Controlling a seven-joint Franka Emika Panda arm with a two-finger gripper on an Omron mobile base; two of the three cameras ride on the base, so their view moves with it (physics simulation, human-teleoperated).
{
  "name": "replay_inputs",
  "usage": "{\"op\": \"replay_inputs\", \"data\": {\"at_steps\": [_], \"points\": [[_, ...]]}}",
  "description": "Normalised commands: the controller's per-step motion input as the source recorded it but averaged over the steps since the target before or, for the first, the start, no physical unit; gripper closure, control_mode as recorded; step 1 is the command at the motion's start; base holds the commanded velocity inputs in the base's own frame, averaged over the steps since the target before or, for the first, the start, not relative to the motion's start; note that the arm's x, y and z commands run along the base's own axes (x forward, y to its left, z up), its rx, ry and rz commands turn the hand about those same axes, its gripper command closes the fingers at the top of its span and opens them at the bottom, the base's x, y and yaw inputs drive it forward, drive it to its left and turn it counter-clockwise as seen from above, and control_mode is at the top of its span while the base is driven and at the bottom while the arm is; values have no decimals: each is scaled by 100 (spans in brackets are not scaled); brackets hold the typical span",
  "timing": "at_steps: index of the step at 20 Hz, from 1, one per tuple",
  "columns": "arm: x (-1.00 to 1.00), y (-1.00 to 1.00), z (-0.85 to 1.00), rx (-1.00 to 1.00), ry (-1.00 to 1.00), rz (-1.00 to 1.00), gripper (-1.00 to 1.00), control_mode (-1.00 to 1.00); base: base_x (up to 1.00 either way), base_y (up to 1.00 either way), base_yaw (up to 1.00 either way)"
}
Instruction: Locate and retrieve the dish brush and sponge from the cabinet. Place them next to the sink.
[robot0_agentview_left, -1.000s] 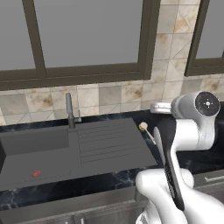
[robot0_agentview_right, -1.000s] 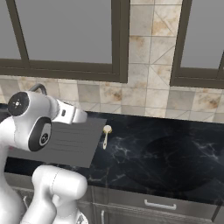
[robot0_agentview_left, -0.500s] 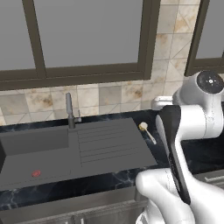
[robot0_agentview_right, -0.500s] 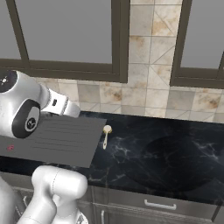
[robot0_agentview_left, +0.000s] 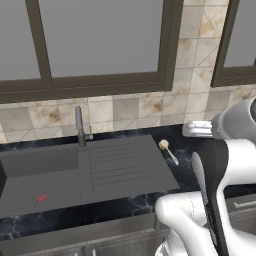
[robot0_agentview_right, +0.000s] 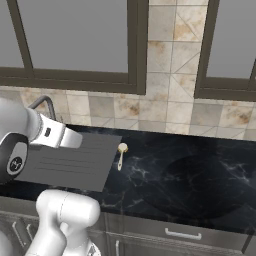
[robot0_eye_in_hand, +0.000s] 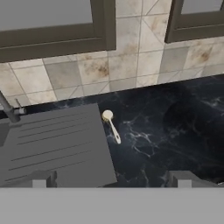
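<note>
The dish brush (robot0_eye_in_hand: 111, 125) lies flat on the dark marble desk (robot0_agentview_right: 200, 175), just beside the right edge of the sink's (robot0_agentview_left: 90, 172) ribbed drainboard — already where the task wants it. In the hand view its yellow-bristled head sits at the upper end and the white handle runs down toward five o'clock, so its long axis points roughly away from the tiled wall (robot0_agentview_right: 165, 105) and slightly outward from the drainboard. In the left base view the brush shows at about two o'clock from the basin; in the right base view it lies at six o'clock of the drainboard's back right corner, near it but not touching as far as I can tell.

The hand (robot0_eye_in_hand: 111, 179) looks down on this from above and back: its two dark fingertips (robot0_eye_in_hand: 41, 178) rise at the bottom of the hand view, spread as wide as they go, with nothing between them. The brush lies toward twelve o'clock from the hand, well apart from it.

The faucet (robot0_agentview_left: 79, 126) stands at the back of the sink, against the wall below the window frames (robot0_agentview_left: 100, 82).

The sponge is the half left to do — I judge the brush placed and the coming move a turn away toward the cabinet, so the hand's distance from the brush matters less than leaving it undisturbed.
</note>
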Motion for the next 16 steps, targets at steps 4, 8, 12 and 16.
{"op": "replay_inputs", "data": {"at_steps": [4, 8, 12, 16], "points": [[-29, 3, 4, 0, -9, 0, -100, -100, 0, 0, 0], [-26, 0, 1, 0, -8, 0, -100, -100, 0, 0, 0], [-13, 0, 0, 0, -4, 0, -100, -100, 0, 0, 0], [-2, 1, 0, 0, 0, 0, -100, -100, 0, 0, 0]]}}
